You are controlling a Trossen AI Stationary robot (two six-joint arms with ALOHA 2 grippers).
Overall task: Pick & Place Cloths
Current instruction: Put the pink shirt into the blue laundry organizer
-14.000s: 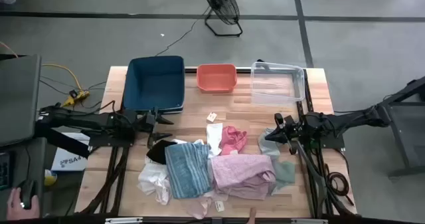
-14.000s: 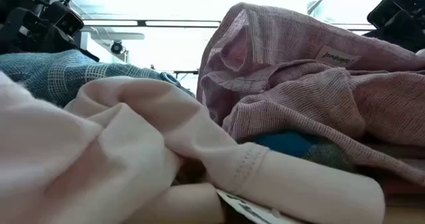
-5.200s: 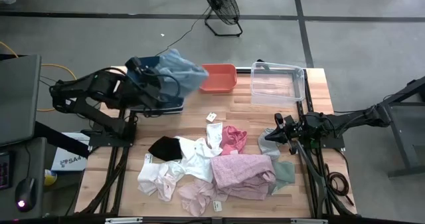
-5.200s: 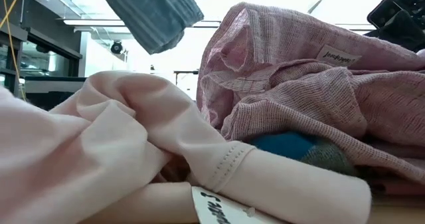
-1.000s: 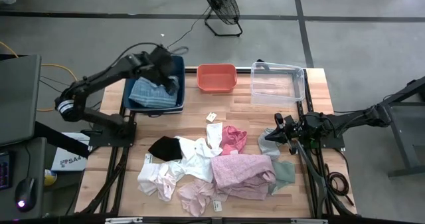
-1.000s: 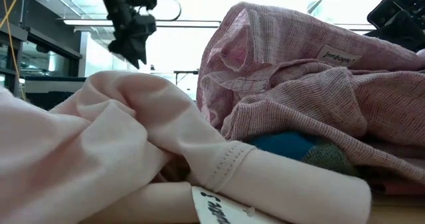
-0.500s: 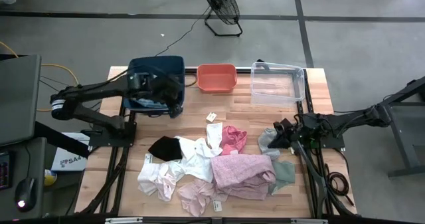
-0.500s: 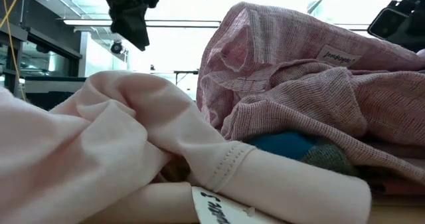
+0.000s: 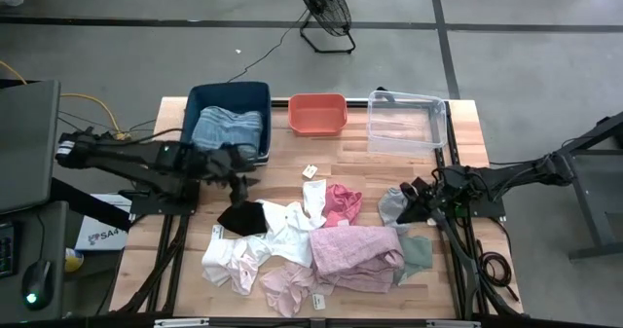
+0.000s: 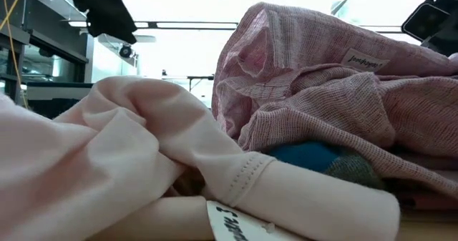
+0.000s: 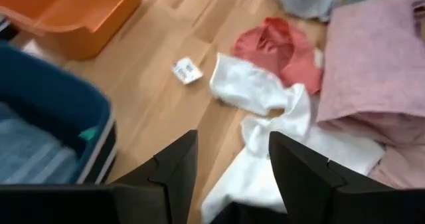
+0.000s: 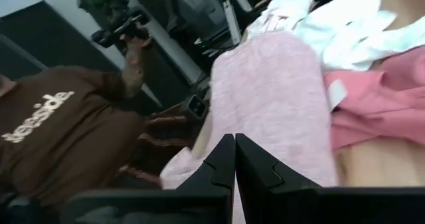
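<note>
Beyond the pink cloth [image 12: 265, 111], a person [image 12: 60, 144] shows.

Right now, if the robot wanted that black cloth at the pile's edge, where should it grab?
Probably from straight above, pinching the black cloth near its middle. It lies flat at the pile's left edge, its left side on bare table, and the open left gripper is right behind it.

The bench [image 9: 292, 158] is pale, smooth wood. The cloths [image 9: 311, 236] are soft matt fabric, the pink one [image 10: 336, 91] coarsely woven. The bins [image 9: 317, 114] are smooth plastic, one [image 9: 407, 121] clear.
</note>
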